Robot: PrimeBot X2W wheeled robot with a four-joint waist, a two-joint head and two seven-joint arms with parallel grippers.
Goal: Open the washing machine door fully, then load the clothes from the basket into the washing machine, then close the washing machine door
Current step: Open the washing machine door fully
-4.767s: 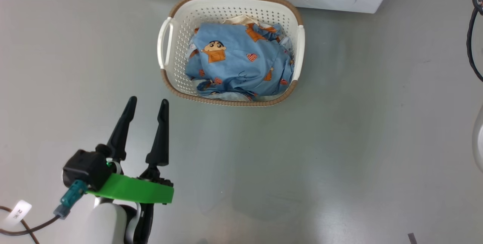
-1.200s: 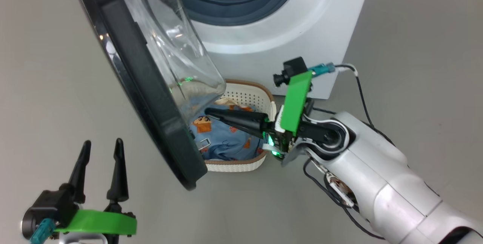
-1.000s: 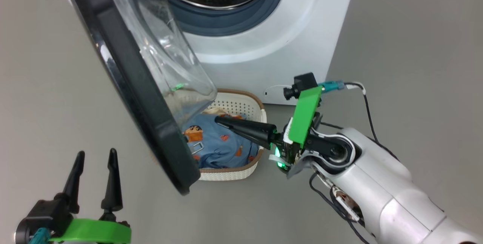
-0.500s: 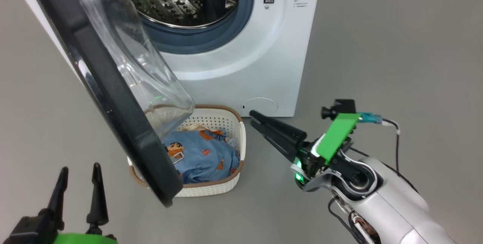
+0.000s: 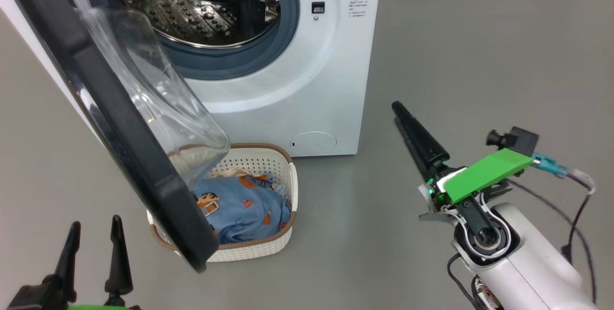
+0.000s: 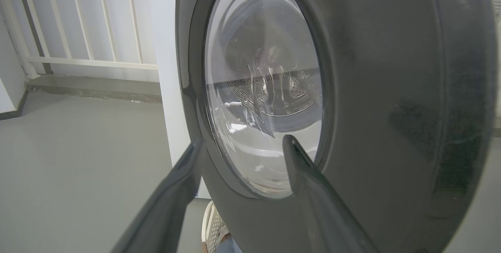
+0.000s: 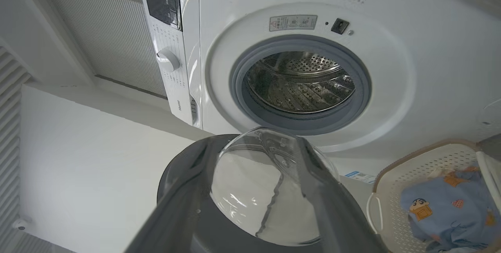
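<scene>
The washing machine (image 5: 307, 75) stands at the top with its steel drum (image 5: 192, 7) exposed. The washing machine door (image 5: 120, 127), a black rim with a bulging glass bowl (image 5: 158, 103), hangs swung out to the left and overlaps the basket (image 5: 259, 250). The blue cartoon-print clothes (image 5: 244, 209) lie in the basket in front of the machine. My right gripper (image 5: 398, 108) is off to the right of machine and basket, touching nothing; in the right wrist view it (image 7: 252, 145) is open. My left gripper (image 5: 95, 223) is open at the lower left, facing the door's outer side (image 6: 391, 88).
Grey floor surrounds the machine. A small round flap (image 5: 314, 142) sits low on its front. Cables (image 5: 575, 214) trail from my right wrist. A white railing (image 6: 78, 18) and wall stand beyond the machine's left side. The control panel and knob (image 7: 168, 59) are on top.
The head camera has shifted. My right gripper has drawn back from the door's glass bowl above the basket to the right and opened. The left gripper stays open.
</scene>
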